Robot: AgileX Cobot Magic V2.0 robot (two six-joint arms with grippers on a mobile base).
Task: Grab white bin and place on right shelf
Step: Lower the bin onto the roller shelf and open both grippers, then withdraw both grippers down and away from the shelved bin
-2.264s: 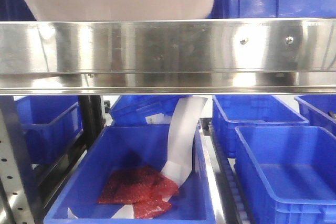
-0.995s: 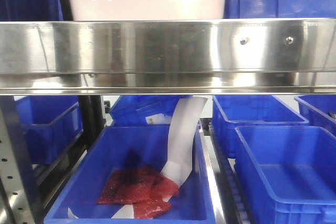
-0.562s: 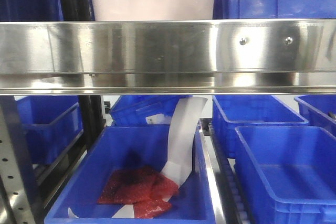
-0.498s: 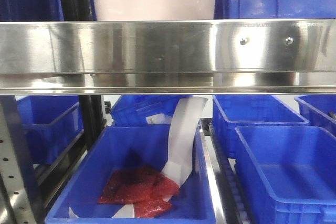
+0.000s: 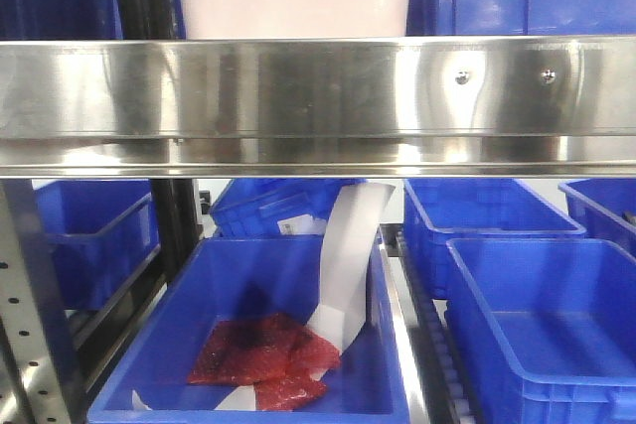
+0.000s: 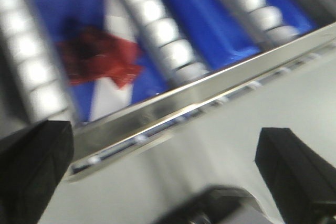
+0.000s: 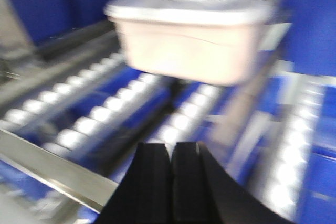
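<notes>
Over shelf (image 7: 50, 170): right pincer (image 7: 171, 153) closed, empty.

The white bin (image 5: 293, 2) sits on the upper shelf (image 5: 318, 96).

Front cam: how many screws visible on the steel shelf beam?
2. Both toward the right end of the shelf beam: left screw, right screw beside it. More may lie outside the frame.
</notes>
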